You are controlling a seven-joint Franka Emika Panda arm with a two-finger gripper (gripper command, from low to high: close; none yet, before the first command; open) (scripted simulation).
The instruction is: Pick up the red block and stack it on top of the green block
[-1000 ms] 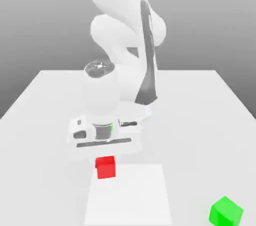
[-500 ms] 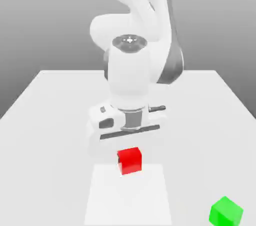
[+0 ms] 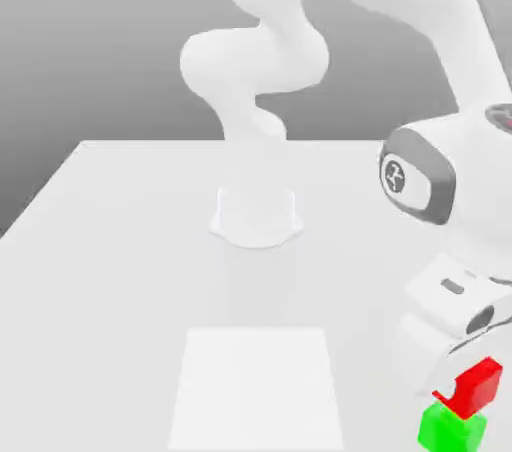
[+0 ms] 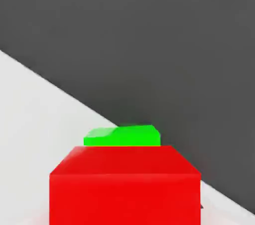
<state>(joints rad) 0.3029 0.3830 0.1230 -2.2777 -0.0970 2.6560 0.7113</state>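
The red block (image 3: 477,385) hangs tilted in my gripper (image 3: 470,380), which is shut on it at the front of the exterior view's right. Directly beneath it sits the green block (image 3: 452,430) on the white table (image 3: 110,260); the red block's lower corner is at the green block's top face, and I cannot tell whether they touch. In the hand view the red block (image 4: 124,184) is large and close, with a strip of the green block (image 4: 122,136) showing just past its far edge.
A lighter white square patch (image 3: 257,385) lies on the table's front middle. The arm's round base (image 3: 256,215) stands at the table's centre. The green block sits close to the table's edge, with dark floor (image 4: 174,45) beyond.
The arm has swung toward the exterior view's right, carrying the red block from above the white patch to just over the green block. The green block has not moved.
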